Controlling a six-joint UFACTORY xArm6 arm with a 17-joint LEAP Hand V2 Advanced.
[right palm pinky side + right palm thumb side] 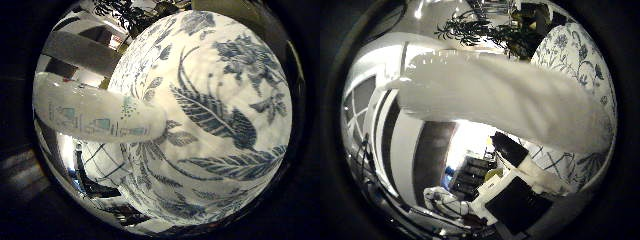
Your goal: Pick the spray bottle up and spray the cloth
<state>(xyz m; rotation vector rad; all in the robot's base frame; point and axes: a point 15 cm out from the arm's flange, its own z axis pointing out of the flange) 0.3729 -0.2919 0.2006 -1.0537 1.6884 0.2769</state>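
Note:
The white spray bottle (490,95) lies close across the palm and fills much of the right thumb side palm view. Its printed label (95,120) shows in the right little finger side palm view. The cloth (215,110), white with blue leaves and flowers, fills most of the little finger side view just beyond the bottle. My hand's (515,175) black and white fingers (510,150) reach up against the bottle's body and curl round it.
A green potted plant (480,30) stands behind the cloth. Room walls and dark furniture (470,175) show past the bottle in the thumb side view.

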